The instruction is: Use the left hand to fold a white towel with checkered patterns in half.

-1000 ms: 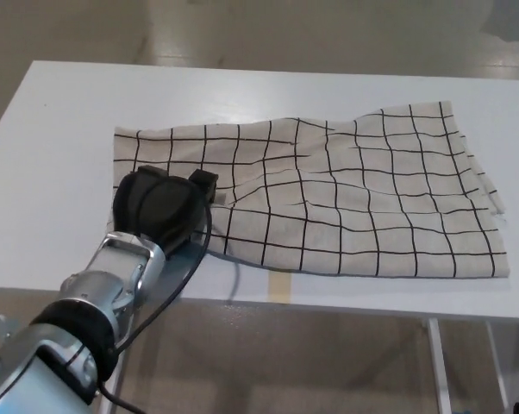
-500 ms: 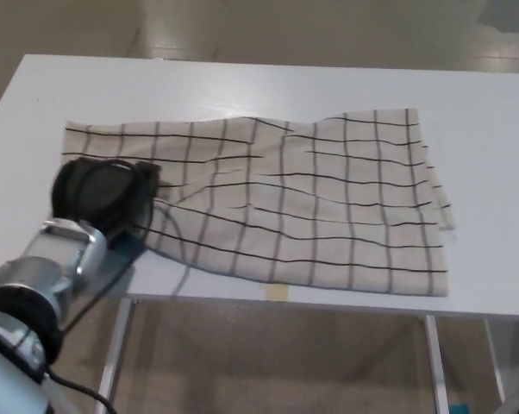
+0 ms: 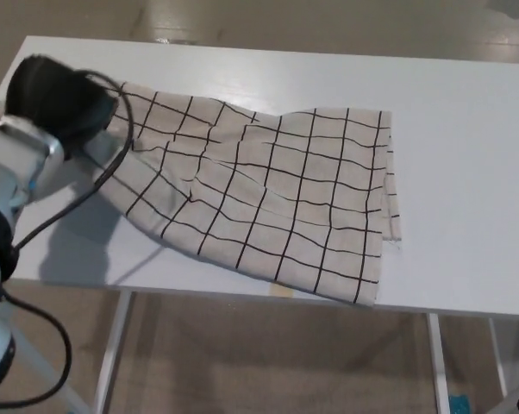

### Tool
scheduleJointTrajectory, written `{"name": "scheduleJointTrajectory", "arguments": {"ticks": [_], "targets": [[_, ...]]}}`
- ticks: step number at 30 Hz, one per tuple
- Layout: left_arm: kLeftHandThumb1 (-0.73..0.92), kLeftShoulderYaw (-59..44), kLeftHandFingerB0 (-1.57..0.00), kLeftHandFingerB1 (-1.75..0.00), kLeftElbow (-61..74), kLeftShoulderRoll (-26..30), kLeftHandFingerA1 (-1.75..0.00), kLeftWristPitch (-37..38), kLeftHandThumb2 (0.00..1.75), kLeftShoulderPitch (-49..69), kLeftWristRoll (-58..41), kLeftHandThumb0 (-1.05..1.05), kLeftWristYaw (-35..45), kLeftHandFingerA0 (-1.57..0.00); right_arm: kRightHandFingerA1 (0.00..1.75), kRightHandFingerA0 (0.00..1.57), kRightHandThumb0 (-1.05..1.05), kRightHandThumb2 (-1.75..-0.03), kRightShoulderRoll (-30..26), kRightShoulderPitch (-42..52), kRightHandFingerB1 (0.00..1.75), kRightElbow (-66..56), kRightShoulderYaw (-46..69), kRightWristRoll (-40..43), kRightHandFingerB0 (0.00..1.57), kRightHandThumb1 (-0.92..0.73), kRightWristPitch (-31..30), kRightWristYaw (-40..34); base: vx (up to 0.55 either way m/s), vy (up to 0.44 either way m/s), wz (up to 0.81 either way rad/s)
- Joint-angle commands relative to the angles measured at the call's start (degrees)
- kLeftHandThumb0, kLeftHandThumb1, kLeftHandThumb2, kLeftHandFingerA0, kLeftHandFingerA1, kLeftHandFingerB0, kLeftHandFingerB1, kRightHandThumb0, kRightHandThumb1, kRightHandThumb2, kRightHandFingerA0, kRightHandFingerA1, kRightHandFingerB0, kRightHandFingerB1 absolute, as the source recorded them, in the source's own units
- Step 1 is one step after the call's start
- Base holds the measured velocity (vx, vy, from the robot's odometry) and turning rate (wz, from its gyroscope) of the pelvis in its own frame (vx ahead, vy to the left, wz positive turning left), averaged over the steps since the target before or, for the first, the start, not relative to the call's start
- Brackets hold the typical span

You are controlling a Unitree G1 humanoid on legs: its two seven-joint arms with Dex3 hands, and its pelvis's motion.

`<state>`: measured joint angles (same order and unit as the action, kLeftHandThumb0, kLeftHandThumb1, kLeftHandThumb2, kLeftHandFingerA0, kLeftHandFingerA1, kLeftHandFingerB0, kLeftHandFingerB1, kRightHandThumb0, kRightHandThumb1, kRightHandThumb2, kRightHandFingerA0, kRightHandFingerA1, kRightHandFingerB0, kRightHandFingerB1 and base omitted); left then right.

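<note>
A white towel with a black checkered pattern (image 3: 268, 190) lies across the white table (image 3: 466, 172). Its left end is lifted off the surface and casts a shadow underneath. My left hand (image 3: 57, 99) is at the upper left, raised above the table and shut on the towel's left edge. The cloth stretches from that hand down to the right, where its right end still rests flat near the table's front edge. My right hand does not show.
The table's front edge (image 3: 328, 304) runs along the bottom, with a metal leg (image 3: 113, 354) below it and floor beyond. A black cable (image 3: 78, 203) hangs from my left forearm.
My left hand has risen and moved back with the towel's left edge in it, lifting that end off the table. The view has also shifted.
</note>
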<state>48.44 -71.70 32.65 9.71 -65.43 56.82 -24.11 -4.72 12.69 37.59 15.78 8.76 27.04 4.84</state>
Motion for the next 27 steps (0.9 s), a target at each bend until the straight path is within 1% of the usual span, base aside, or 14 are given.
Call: {"name": "scheduleJointTrajectory", "arguments": {"ticks": [1, 3, 4, 10, 14, 16, 17, 18, 19, 20, 21, 24, 25, 27], "targets": [[0.48, 2.5, -0.92, -0.50, 2.0, -2.1, -1.25, 0.5, 0.56, -3.2, 4.3, -0.36, -4.3, -0.83, 0.69, 0.42, -0.44, -0.83, 0.3, 0.6, 0.54, -0.2, 0.4, 0.5, 0.36, -0.50, -0.4, -0.3, 0.00, 0.000, 0.00], [0.49, 2.7, -0.88, -0.49, 2.3, -2.7, -1.34, 0.4, 0.55, -3.5, 4.5, -0.37, -5.4, -0.81, 0.70, 0.44, -0.44, -0.84, 0.4, 0.6, 0.55, -0.3, 0.3, 0.3, 0.37, -0.50, -0.5, -0.6, 0.00, 0.000, 0.00], [0.49, 2.8, -0.86, -0.48, 2.8, -3.0, -1.35, 0.4, 0.55, -3.8, 4.6, -0.40, -5.8, -0.82, 0.70, 0.45, -0.39, -0.59, 0.5, 0.7, 0.46, -0.6, 0.3, 0.4, 0.43, -0.63, -0.6, -0.6, 0.00, 0.000, 0.00], [0.48, 3.9, -0.91, -0.50, 7.1, -7.0, -1.15, 0.6, 0.55, -6.6, 6.4, -0.32, -8.4, -0.97, 0.71, 0.49, -0.37, -0.58, 0.9, 0.4, 0.51, -2.1, 1.0, 2.5, 0.52, -0.61, -2.3, 0.5, 0.00, 0.000, 0.00], [0.52, 4.4, -0.95, -0.54, 8.1, -8.5, -1.40, -0.3, 0.58, -6.9, 7.6, -0.29, -11.6, -0.86, 0.75, 0.50, -0.38, -0.58, 1.2, 0.1, 0.53, -2.2, 1.1, 3.1, 0.55, -0.61, -2.2, 1.2, 0.00, 0.000, 0.00], [0.48, 5.2, -1.05, -0.65, 10.7, -9.8, -1.12, -1.8, 0.55, -7.1, 9.1, -0.22, -11.9, -1.03, 0.76, 0.50, -0.38, -0.58, 1.4, -0.1, 0.53, -1.9, 1.3, 3.5, 0.56, -0.60, -1.9, 1.7, 0.00, 0.000, 0.00], [0.48, 5.5, -1.05, -0.65, 11.5, -10.2, -1.12, -2.2, 0.55, -7.1, 9.7, -0.22, -11.9, -1.03, 0.76, 0.50, -0.38, -0.58, 1.4, -0.1, 0.53, -1.8, 1.3, 3.4, 0.56, -0.60, -1.8, 1.7, 0.00, 0.000, 0.00], [0.48, 5.9, -1.05, -0.64, 12.7, -10.8, -0.96, -3.3, 0.56, -7.0, 10.5, -0.22, -11.8, -1.08, 0.77, 0.50, -0.38, -0.58, 1.3, -0.1, 0.53, -2.0, 1.3, 3.1, 0.56, -0.60, -1.8, 1.6, 0.00, 0.000, 0.00], [0.50, 5.9, -1.02, -0.87, 13.1, -11.0, -1.10, -3.3, 0.55, -6.9, 10.4, -0.19, -12.1, -1.07, 0.78, 0.51, -0.38, -0.58, 1.3, 0.0, 0.53, -2.2, 1.2, 3.0, 0.56, -0.60, -1.9, 1.5, 0.00, 0.000, 0.00], [0.50, 5.7, -1.02, -0.87, 13.4, -11.3, -1.10, -3.2, 0.55, -6.8, 10.3, -0.19, -12.6, -1.07, 0.78, 0.51, -0.38, -0.58, 1.2, 0.0, 0.53, -2.3, 1.2, 3.0, 0.56, -0.60, -2.0, 1.5, 0.00, 0.000, 0.00], [0.42, 5.7, -1.01, -0.88, 13.8, -11.7, -1.17, -2.9, 0.68, -6.8, 10.3, -0.29, -12.6, -1.04, 0.78, 0.50, -0.39, -0.58, 1.1, 0.0, 0.54, -2.2, 1.2, 2.8, 0.56, -0.61, -1.8, 1.5, 0.00, 0.000, 0.00], [0.42, 5.2, -1.02, -0.86, 14.7, -12.4, -1.27, -2.0, 0.67, -6.8, 10.0, -0.32, -12.2, -1.02, 0.78, 0.50, -0.39, -0.58, 0.9, -0.1, 0.54, -2.0, 1.1, 2.3, 0.56, -0.61, -1.6, 1.4, 0.00, 0.000, 0.00], [0.48, 4.6, -1.06, -0.65, 15.7, -12.8, -1.39, -0.8, 0.57, -7.0, 9.3, -0.29, -11.4, -0.95, 0.79, 0.50, -0.39, -0.58, 0.9, -0.1, 0.55, -2.3, 1.0, 2.4, 0.56, -0.61, -2.0, 1.5, 0.00, 0.000, 0.00], [0.41, 4.7, -1.03, -0.71, 16.5, -13.6, -1.40, -1.2, 0.65, -7.5, 10.0, -0.39, -11.3, -0.97, 0.79, 0.50, -0.39, -0.58, 0.8, -0.1, 0.55, -2.2, 1.0, 2.2, 0.56, -0.61, -2.0, 1.3, 0.00, 0.000, 0.00]]}}
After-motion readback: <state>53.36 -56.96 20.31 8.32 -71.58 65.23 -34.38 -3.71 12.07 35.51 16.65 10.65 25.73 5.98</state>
